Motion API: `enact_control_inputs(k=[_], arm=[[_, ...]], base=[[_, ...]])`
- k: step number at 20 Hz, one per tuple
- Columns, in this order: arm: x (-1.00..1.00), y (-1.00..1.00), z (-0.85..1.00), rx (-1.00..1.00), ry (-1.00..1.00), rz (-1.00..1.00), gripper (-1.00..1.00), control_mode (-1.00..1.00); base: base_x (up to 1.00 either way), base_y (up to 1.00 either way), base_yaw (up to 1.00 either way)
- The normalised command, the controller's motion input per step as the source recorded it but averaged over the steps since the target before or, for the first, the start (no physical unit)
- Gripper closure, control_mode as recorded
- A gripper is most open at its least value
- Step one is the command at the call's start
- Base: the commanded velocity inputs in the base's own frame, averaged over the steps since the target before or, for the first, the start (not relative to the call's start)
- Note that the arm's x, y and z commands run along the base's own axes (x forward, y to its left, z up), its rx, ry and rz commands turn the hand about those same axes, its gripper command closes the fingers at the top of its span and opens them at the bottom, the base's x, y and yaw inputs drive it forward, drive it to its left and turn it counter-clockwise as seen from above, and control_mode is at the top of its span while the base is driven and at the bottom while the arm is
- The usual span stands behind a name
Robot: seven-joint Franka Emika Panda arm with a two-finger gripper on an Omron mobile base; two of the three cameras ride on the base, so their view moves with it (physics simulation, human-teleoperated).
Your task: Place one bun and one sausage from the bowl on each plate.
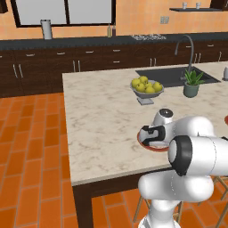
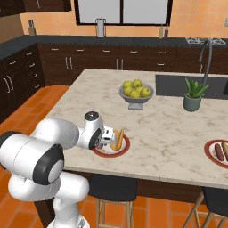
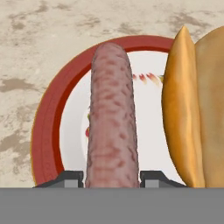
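Red-rimmed, with a white centre, the near plate (image 3: 48, 127) sits close to the front edge of the marble surface (image 1: 102, 120). The pincer (image 3: 112, 177) hangs low over it, its two dark fingertips (image 3: 70, 177) pressed against either side of a sausage (image 3: 111, 122), which runs straight away from the hand above the plate's left part; the pincer is closed narrowly on that sausage. Just beside the sausage, on the same plate, lies a golden-brown bun (image 3: 192, 109); the two look close but apart in the hand view. In the right base view the bun (image 2: 117, 139) shows on the plate (image 2: 122, 150) next to the arm's wrist. A second red-rimmed plate (image 2: 209, 153) lies well apart along the same edge of the surface, carrying another sausage (image 2: 219, 152). Farther back stand a pale footed bowl of yellow fruit (image 2: 136, 91) and a small potted plant (image 2: 193, 97) beside the sink (image 2: 171, 84).
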Motion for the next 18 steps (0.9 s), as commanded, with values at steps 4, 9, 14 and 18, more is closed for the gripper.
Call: enact_control_inputs(k=[4, 9, 14, 18], arm=[[0.0, 0.0, 0.0, 0.0, 0.0, 0.0, -1.0, -1.0], [0.0, 0.0, 0.01, 0.0, 0.0, 0.0, -1.0, -1.0], [-0.34, 0.16, 0.7, 0.0, 0.0, 0.0, -1.0, -1.0], [-0.04, 0.24, 0.98, 0.0, 0.0, 0.0, -1.0, -1.0]], base=[[0.0, 0.0, 0.0], [0.0, 0.0, 0.0], [0.0, 0.0, 0.0], [0.0, 0.0, 0.0]])
